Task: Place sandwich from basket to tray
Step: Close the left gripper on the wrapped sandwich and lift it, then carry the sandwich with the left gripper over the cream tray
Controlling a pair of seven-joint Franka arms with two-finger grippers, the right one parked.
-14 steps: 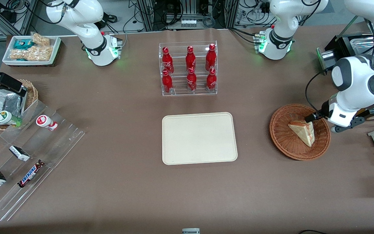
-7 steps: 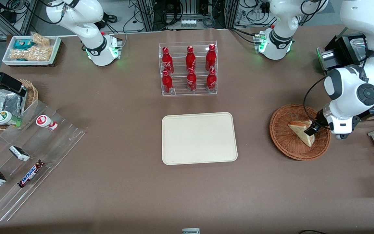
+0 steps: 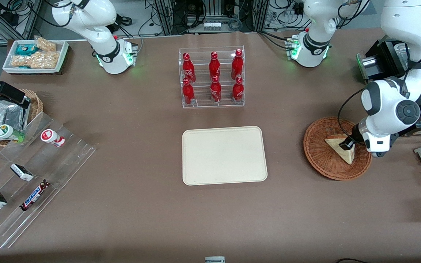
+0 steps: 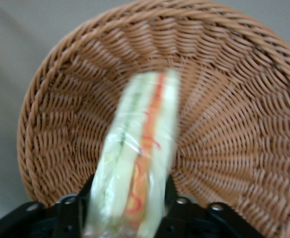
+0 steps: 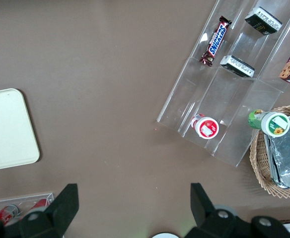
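1. Sandwich (image 3: 342,147): triangular wedge, clear-wrapped, lying in the basket (image 3: 320,160) toward the working arm's end of the table; red and yellow-green filling lines on the cut edge in the wrist view (image 4: 137,163); not on the tray
2. Basket: round, reddish-brown wicker, woven floor and rim around the wedge in the wrist view (image 4: 234,124); well apart from the tray
3. Tray (image 3: 224,155): cream-beige, rounded corners, flat on the brown table (image 3: 141,204), nearer the front camera than the bottle rack
4. Gripper (image 3: 346,144): down inside the basket at the sandwich, black fingers (image 4: 171,191) set on either side of the wedge's thick end; apparently pinching the wrap, though firm contact hard to confirm in the soft wrist view
5. Bottle rack (image 3: 212,77): clear acrylic, six red bottles in two rows
6. Stepped clear racks (image 3: 31,182) with snack bars, toward the parked arm's end of the table
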